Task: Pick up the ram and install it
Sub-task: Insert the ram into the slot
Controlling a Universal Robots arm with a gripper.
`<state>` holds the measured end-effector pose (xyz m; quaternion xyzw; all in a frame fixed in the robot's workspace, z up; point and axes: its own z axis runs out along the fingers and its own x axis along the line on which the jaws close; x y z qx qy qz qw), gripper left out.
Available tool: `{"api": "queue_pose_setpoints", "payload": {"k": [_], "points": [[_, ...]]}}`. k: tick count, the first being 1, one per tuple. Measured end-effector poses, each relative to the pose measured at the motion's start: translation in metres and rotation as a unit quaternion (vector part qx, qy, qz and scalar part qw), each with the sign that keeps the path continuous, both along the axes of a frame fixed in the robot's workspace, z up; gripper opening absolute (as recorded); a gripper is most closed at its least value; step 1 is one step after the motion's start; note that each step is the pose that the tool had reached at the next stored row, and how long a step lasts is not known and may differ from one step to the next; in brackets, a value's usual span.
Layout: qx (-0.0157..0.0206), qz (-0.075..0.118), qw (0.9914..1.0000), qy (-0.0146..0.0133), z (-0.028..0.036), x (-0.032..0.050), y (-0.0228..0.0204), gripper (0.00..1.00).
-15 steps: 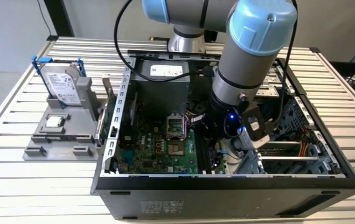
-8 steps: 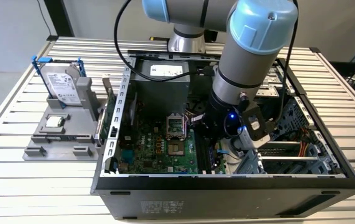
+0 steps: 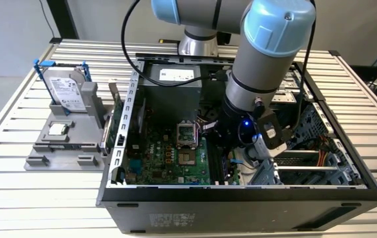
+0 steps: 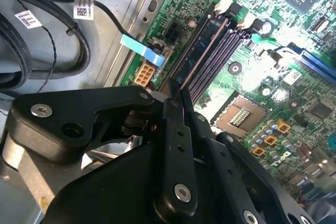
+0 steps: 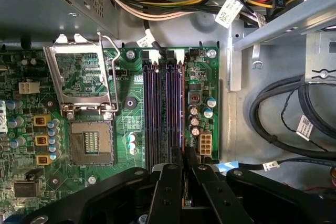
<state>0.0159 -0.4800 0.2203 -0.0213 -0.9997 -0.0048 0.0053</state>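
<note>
While the claw [image 4: 178, 94] looks pinched together on the middle of the ram [image 4: 203, 50], which stands edge-on along a memory slot [image 5: 174, 108] inside the case [image 3: 241, 201], I'd push straight down, evenly, keeping it square until it seats.

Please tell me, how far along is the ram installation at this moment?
Done, it seems: the ram is picked up, with its thin edge clamped in the hand. In hand: the hand hangs low inside the computer case, right over the memory slots beside the CPU socket. Left: seating. I cannot tell whether the ram is in a slot.
</note>
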Motion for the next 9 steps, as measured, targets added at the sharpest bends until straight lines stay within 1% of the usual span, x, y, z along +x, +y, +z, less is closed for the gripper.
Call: {"api": "queue_pose_setpoints", "payload": {"k": [3, 9], "points": [[-0.0019, 0.0, 1.0, 0.0007, -0.0006, -0.0001, 0.0, 0.0], [-0.0027, 0.0, 1.0, 0.0009, -0.0007, 0.0, 0.0001, 0.0]]}}
